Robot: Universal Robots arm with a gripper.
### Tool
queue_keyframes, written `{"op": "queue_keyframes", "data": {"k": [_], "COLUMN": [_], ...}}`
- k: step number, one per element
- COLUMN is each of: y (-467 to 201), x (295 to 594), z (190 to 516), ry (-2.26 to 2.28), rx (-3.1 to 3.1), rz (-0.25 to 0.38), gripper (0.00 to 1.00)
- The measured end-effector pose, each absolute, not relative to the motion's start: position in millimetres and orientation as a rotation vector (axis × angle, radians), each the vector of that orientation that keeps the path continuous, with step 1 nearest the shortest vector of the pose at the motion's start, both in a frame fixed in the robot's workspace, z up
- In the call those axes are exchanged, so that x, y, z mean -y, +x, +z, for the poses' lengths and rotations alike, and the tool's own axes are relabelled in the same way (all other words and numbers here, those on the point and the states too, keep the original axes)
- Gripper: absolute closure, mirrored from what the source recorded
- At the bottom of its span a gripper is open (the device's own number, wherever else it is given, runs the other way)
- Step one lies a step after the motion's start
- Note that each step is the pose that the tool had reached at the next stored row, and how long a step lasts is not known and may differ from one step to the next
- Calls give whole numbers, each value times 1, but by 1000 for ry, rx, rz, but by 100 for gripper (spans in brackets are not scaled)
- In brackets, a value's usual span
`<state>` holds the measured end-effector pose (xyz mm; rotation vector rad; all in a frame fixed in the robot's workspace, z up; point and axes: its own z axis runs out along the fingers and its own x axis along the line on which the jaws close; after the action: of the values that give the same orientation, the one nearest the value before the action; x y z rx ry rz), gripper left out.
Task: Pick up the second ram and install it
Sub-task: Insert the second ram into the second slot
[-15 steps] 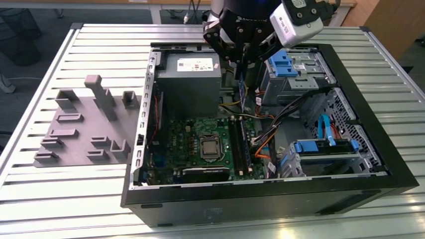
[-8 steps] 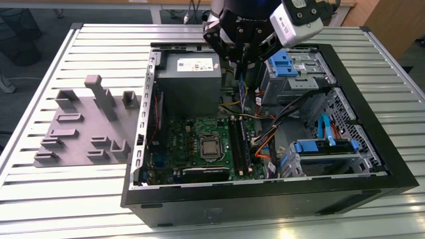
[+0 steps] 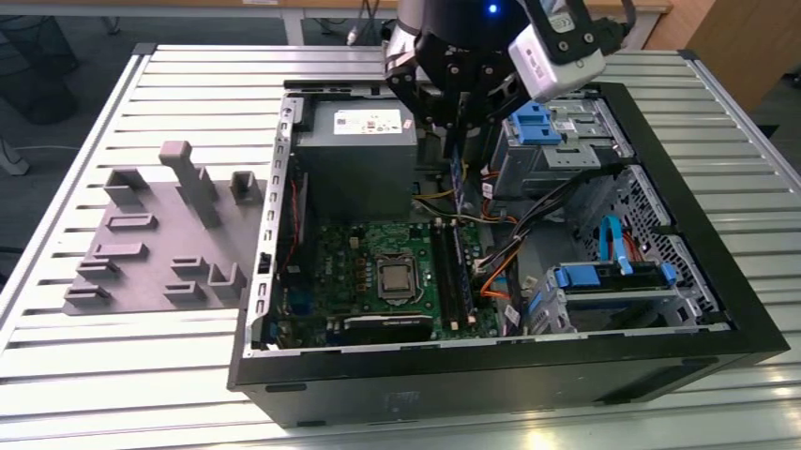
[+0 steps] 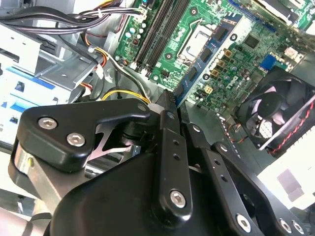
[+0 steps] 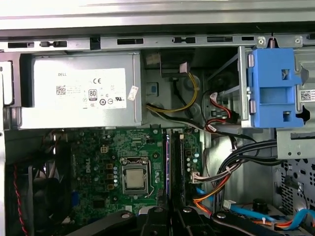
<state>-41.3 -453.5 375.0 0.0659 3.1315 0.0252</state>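
My gripper hangs above the open computer case, next to the power supply. It is shut on the second ram, a thin blue stick that hangs down from the fingers into the case. In the second wrist view the ram runs out from the fingertips with dark chips along it. In the first wrist view the ram appears edge-on, right beside the long black memory slots. Those slots lie on the green motherboard, lower in the case than the stick's end.
The grey power supply is close on the exterior view's left of the gripper. A blue drive latch and cable bundles are on its right. A CPU socket lies by the slots. A grey fixture lies outside the case.
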Motion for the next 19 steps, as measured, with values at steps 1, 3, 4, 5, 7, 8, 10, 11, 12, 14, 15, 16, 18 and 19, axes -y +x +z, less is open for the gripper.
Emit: {"op": "queue_keyframes", "data": {"k": [1,3,4,5,7,8,10,11,12,14,15,16,18,19], "y": [-41,-41,-41,-41,-41,-41,-41,-41,-41,-41,-41,-41,-41,-41], "x": [454,454,454,454,454,454,454,454,454,454,454,454,454,454], "z": [373,370,368,366,362,360,357,355,353,350,348,346,342,340], "ry": [48,17,14,14,14,14,14,14,14,14,14,14,14,14], "rx": [-3132,-3132,-3132,-3132,-3132,-3133,-3133,-3133,-3133,-3133,-3133,-3133,-3133,-3133], "rz": [25,25,25,26,25,25,26,25,25,25,26,26,25,25], "gripper": [86,86,86,86,86,86,86,86,86,86,86,86,86,86]}}
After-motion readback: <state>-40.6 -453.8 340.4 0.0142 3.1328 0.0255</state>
